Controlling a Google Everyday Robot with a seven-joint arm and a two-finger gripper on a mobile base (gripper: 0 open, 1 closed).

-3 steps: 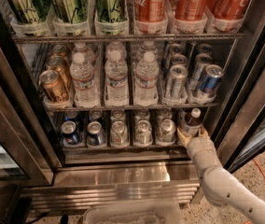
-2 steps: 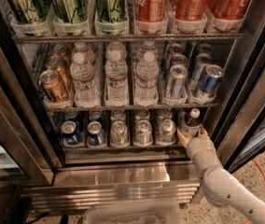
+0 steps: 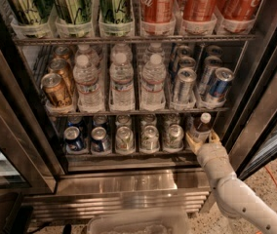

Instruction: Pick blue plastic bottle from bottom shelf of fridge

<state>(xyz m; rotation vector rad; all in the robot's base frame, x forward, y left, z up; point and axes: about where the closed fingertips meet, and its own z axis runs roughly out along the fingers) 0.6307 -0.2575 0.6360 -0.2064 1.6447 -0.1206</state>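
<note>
Reaching looks done, the pale tool (image 3: 203, 140) meeting the white-capped amber plastic bottle (image 3: 202, 126) on the dark wire bottom shelf (image 3: 128, 154); I cannot tell its grip, and lifting remains.

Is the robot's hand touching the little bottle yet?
Yes. The camera view shows the gripper right at the base of the blue plastic bottle, touching it.

Arm: my pale arm (image 3: 241, 199) slants up and left from the near right corner.
Wrist: my wrist (image 3: 212, 156) points away from me.
Gripper: my gripper (image 3: 202, 139) sits low, right of centre.
</note>
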